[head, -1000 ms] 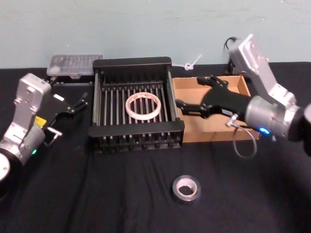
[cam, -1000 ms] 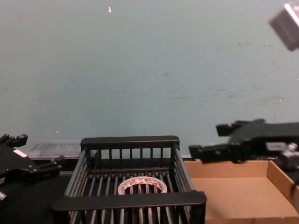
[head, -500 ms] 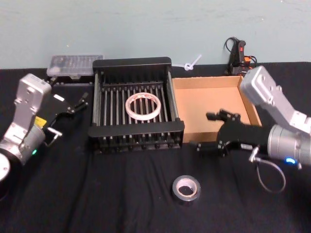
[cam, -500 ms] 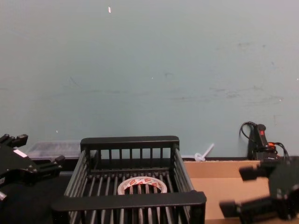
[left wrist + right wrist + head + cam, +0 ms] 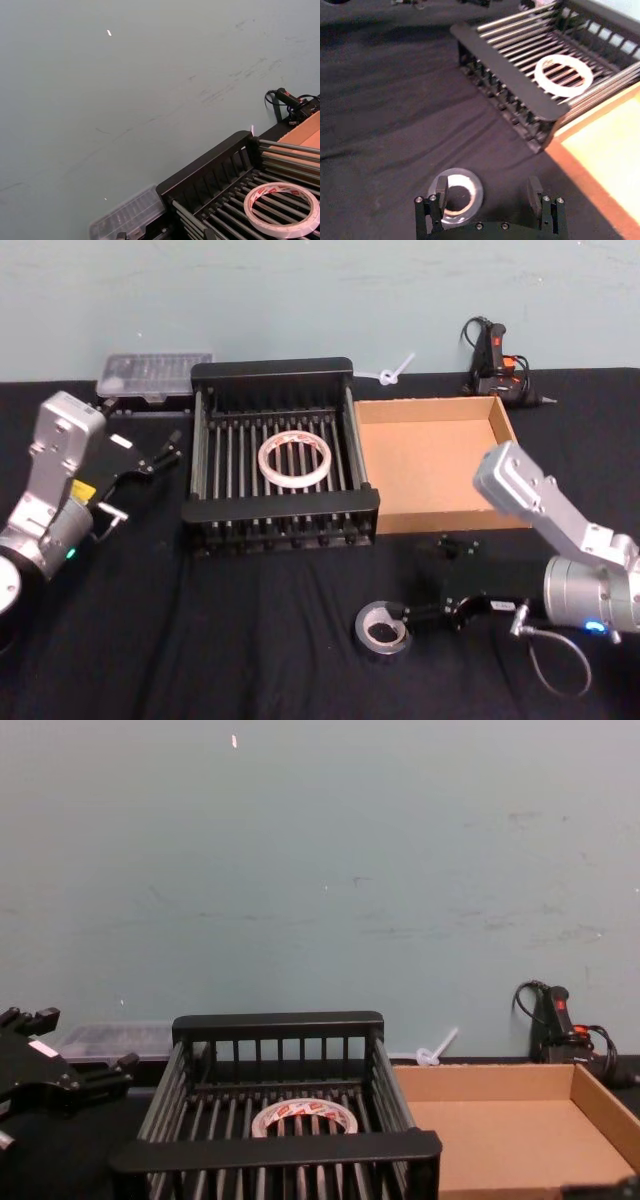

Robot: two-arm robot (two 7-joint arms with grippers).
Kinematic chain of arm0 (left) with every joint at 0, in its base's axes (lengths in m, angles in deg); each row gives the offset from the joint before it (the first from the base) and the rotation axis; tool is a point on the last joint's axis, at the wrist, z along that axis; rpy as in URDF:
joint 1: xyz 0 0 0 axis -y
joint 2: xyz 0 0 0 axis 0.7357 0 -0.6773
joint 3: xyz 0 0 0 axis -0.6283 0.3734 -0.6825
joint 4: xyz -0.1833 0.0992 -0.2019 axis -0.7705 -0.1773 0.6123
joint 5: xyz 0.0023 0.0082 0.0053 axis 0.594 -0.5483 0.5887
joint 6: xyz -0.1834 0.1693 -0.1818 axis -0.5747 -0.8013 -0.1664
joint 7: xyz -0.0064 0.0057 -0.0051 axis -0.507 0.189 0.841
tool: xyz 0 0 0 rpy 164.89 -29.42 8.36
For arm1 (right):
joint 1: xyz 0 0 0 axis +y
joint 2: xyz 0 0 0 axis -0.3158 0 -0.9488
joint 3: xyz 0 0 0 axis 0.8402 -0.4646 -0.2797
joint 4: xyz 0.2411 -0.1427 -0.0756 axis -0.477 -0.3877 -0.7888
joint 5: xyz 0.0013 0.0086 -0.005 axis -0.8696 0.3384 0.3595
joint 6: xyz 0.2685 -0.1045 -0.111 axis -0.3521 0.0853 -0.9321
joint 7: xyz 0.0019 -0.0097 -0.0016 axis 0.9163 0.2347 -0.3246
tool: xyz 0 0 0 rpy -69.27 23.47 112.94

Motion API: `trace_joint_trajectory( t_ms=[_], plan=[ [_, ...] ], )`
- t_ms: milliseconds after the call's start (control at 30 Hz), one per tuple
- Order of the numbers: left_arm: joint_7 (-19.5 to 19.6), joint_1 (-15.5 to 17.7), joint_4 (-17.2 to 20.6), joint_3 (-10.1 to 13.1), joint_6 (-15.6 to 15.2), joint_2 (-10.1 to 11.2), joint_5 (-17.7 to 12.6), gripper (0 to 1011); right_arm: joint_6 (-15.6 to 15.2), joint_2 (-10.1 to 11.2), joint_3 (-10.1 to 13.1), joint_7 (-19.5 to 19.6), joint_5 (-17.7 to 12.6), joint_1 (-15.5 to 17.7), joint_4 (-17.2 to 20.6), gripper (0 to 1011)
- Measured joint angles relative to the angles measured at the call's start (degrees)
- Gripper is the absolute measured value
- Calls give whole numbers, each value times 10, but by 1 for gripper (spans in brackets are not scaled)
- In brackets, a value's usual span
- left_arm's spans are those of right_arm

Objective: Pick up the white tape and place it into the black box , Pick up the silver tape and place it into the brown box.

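The white tape (image 5: 265,462) (image 5: 300,1108) (image 5: 278,231) (image 5: 540,75) lies flat on the bars inside the black box (image 5: 270,368) (image 5: 275,1150) (image 5: 505,65). Nearer me on the black cloth lies the silver tape (image 5: 372,642) (image 5: 472,185). My right gripper (image 5: 428,580) (image 5: 488,192) is low over the cloth and open. One of its fingers (image 5: 441,192) sits over the silver roll's hole, the other to the roll's right. The brown box (image 5: 430,465) (image 5: 500,1140) stands right of the black box with nothing inside. My left gripper (image 5: 155,453) (image 5: 70,1050) hangs open left of the black box.
A clear plastic case (image 5: 155,373) lies behind the black box's left corner. A glue gun with a cable (image 5: 495,360) (image 5: 555,1020) stands behind the brown box, and a white zip tie (image 5: 395,370) lies to the left of the gun. A teal wall closes off the back of the table.
My right arm has swung back from above the brown box toward me and down to the silver tape. The left arm and the white tape have not moved.
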Motion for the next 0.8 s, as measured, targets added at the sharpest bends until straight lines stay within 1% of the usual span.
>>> trace_joint_trajectory(
  t_ms=[133,333,800],
  plan=[
    [0,0,0,0,0,0,0,1001,-3,3,-12,-3,-2,-4,-3,1002],
    [0,0,0,0,0,0,0,1001,-3,3,-24,-3,-3,-11,-13,1002],
    [0,0,0,0,0,0,0,1001,-6,-12,-48,0,5,-32,-47,1002]
  ],
)
